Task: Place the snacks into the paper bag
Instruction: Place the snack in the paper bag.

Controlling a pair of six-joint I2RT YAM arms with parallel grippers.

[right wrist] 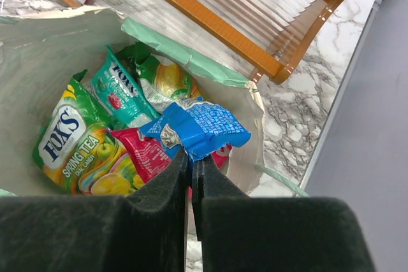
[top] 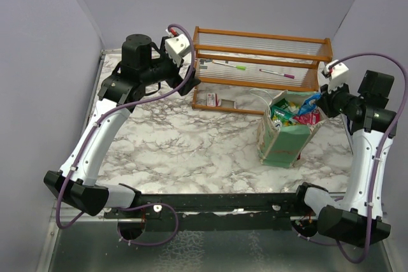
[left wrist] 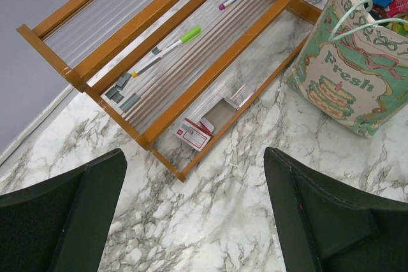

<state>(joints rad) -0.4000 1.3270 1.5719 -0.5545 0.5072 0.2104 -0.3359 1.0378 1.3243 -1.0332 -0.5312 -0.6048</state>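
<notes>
The pale-green paper bag [top: 284, 139] stands upright at the right of the table and also shows in the left wrist view [left wrist: 347, 74]. My right gripper [right wrist: 192, 157] is shut on the blue wrapper [right wrist: 201, 128], holding it over the bag's open mouth [top: 310, 103]. Inside the bag lie a green-and-yellow packet [right wrist: 73, 148], a teal packet [right wrist: 118, 93] and a red-pink packet [right wrist: 145, 151]. My left gripper [left wrist: 194, 214] is open and empty above bare marble, near the rack's left end [top: 188, 84].
A brown wooden slatted rack [top: 261, 68] stands at the back with two markers [top: 229, 65] on it and a small red-and-white box [left wrist: 193, 135] under it. Grey walls close in on the left, back and right.
</notes>
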